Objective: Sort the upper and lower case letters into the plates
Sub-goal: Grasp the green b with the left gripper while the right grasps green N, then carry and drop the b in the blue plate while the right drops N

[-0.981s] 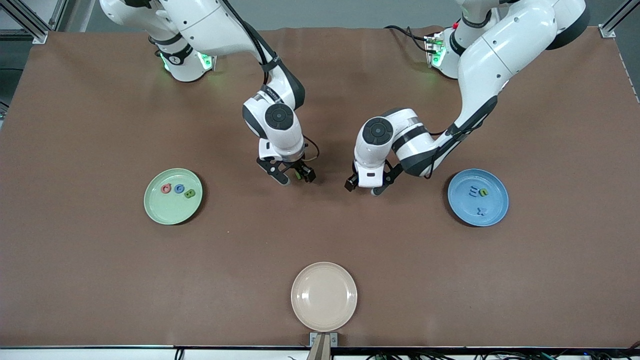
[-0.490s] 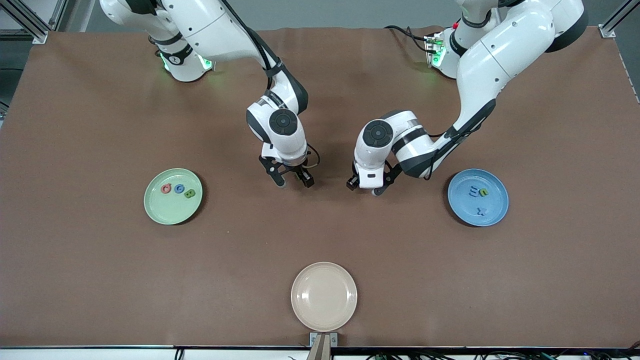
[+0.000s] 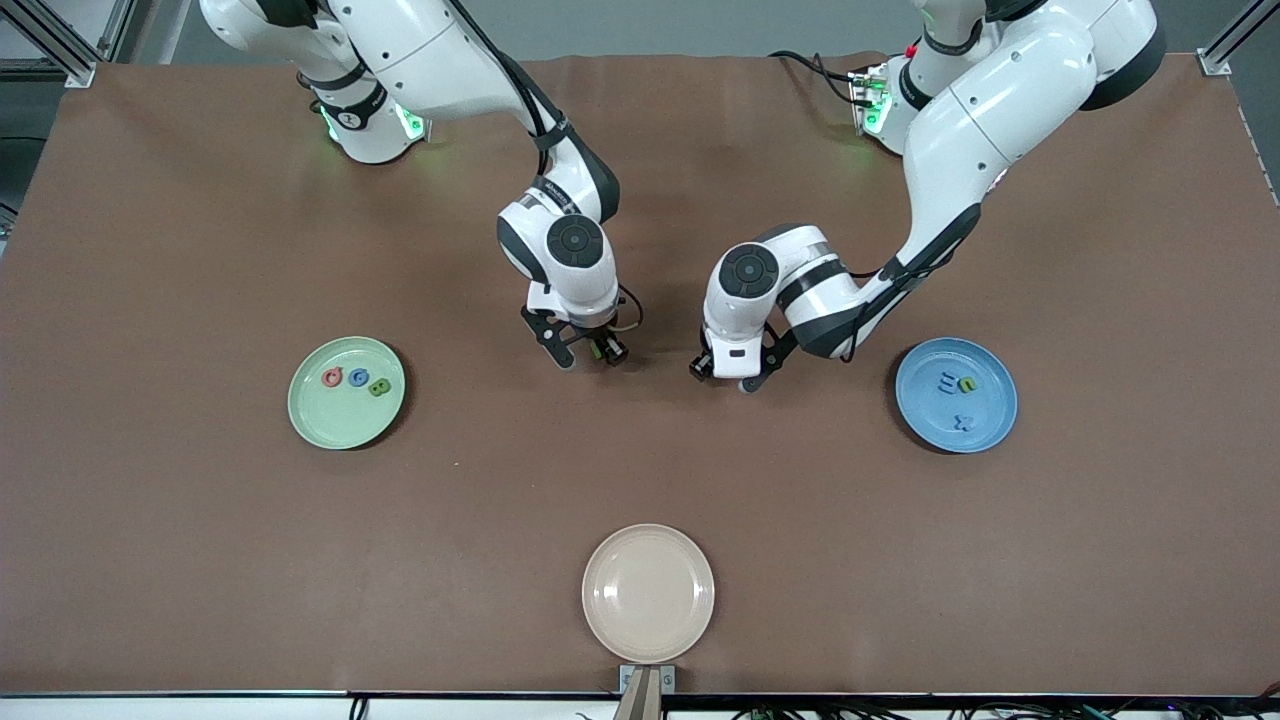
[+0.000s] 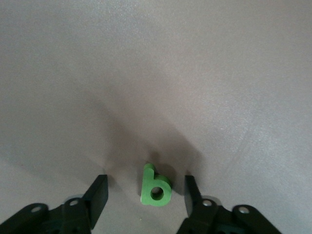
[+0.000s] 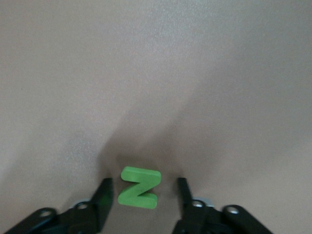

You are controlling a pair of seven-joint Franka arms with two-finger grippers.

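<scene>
A green N [image 5: 140,188] lies on the brown table between the open fingers of my right gripper [image 5: 144,187]; a bit of it shows in the front view [image 3: 597,349]. A green p [image 4: 156,187] lies on the table between the open fingers of my left gripper [image 4: 146,184]; in the front view it is hidden under that gripper [image 3: 725,375]. The pale green plate [image 3: 335,420] holds the pink Q [image 3: 333,377], blue G [image 3: 358,377] and green B [image 3: 379,386]. The blue plate [image 3: 930,410] holds the blue m [image 3: 947,381], green n [image 3: 968,384] and blue x [image 3: 962,421].
A cream-beige plate [image 3: 648,592] sits empty at the table edge nearest the front camera. The two grippers stand close together mid-table, between the pale green and blue plates.
My right gripper has shifted a little toward the left arm's end, settling around the green N. My left gripper has barely moved.
</scene>
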